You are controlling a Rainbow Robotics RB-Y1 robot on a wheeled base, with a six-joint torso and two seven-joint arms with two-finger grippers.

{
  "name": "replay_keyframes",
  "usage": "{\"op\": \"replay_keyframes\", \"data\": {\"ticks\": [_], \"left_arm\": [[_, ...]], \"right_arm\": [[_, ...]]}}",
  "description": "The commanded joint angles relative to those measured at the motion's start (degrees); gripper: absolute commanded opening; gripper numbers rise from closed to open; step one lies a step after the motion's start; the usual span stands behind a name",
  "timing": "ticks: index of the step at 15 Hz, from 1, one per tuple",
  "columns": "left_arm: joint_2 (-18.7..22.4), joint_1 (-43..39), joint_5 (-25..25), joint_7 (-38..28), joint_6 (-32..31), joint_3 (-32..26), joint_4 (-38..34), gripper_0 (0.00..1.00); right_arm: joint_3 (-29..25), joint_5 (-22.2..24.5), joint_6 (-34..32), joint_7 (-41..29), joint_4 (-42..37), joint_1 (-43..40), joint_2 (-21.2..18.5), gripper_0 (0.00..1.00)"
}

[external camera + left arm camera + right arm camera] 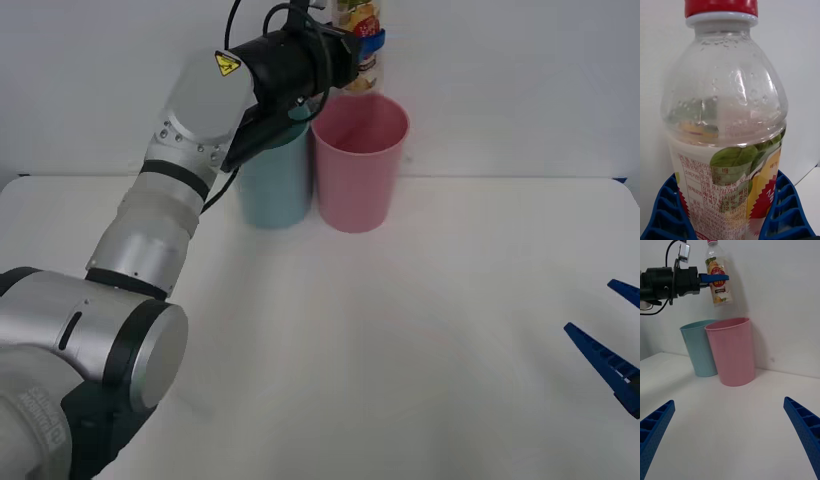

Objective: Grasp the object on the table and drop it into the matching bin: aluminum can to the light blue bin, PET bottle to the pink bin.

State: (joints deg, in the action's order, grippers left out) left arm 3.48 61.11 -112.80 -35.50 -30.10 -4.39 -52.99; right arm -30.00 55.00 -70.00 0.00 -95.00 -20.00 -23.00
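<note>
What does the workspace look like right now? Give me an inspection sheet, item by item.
Surface: white table, bare in front of the bins.
Job's things: PET bottle held upright in the air above the pink bin; light blue bin stands touching the pink one, on its left.
Clutter: nothing seen.
Grippers: left gripper shut on the bottle's labelled body, above the bins; right gripper open, well above the table at the right.
Cables: black cable looping off the left wrist.
Surroundings: plain white wall behind the table.
</note>
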Motion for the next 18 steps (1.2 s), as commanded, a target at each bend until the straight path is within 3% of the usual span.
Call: {"op": "replay_keyframes", "data": {"ticks": [1,8,9,11,18], "left_arm": [[-0.67,-0.03,-0.06,0.00,0.31,1.49,0.08,0.00],[-0.67,0.06,-0.06,-0.18,1.01,3.51,0.08,0.02],[-0.67,0.06,-0.06,-0.09,1.10,3.60,0.08,0.11],[-0.67,0.06,-0.06,0.52,1.36,3.86,0.08,1.00],[-0.67,0.15,0.38,0.96,1.45,4.04,0.08,1.00]], "right_arm": [[0.00,0.00,0.00,0.00,0.00,0.00,0.00,1.00],[0.00,0.00,0.00,0.00,0.00,0.00,0.00,1.00],[0.00,0.00,0.00,0.00,0.00,0.00,0.00,1.00],[0.00,0.00,0.00,0.00,0.00,0.00,0.00,1.00],[0.00,0.00,0.00,0.00,0.00,0.00,0.00,1.00]]}}
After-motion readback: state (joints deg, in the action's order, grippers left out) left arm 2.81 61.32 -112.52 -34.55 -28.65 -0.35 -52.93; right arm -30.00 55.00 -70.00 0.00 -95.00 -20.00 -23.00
